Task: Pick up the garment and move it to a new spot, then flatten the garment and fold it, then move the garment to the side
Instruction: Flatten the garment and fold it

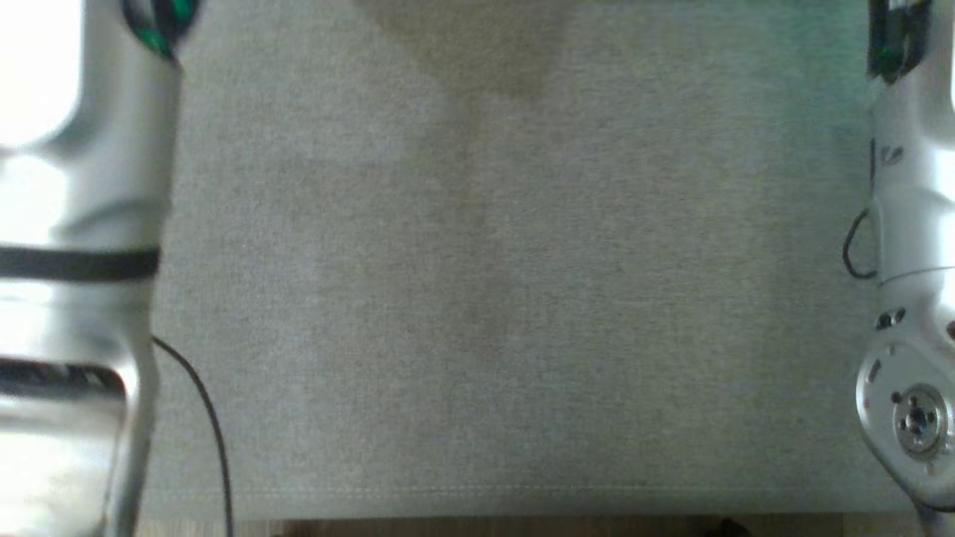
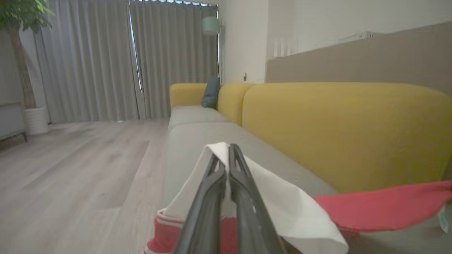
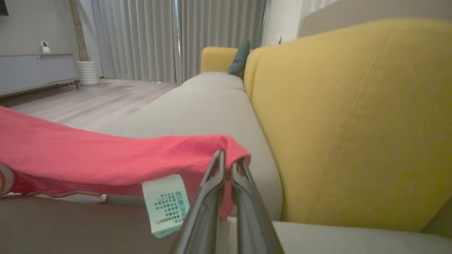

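The garment (image 2: 381, 208) is red with a white part (image 2: 282, 208) and hangs stretched between my two grippers above the grey sofa seat (image 2: 190, 144). My left gripper (image 2: 226, 150) is shut on the white fabric, which drapes over its fingertips. In the right wrist view, my right gripper (image 3: 229, 158) is shut on a bunched edge of the red garment (image 3: 106, 158). A pale green care label (image 3: 166, 203) dangles just left of its fingers. In the head view my pale left forearm (image 1: 74, 261) and right forearm (image 1: 910, 298) frame the grey seat cushion (image 1: 507, 298).
The yellow sofa back (image 3: 346, 116) rises close beside the right gripper. A dark teal cushion (image 2: 211, 92) lies at the sofa's far end. Wooden floor (image 2: 70, 169), grey curtains (image 2: 106, 60), a potted tree (image 2: 35, 118) and a low cabinet (image 3: 35, 72) lie beyond. A black cable (image 1: 201, 418) hangs beside the left forearm.
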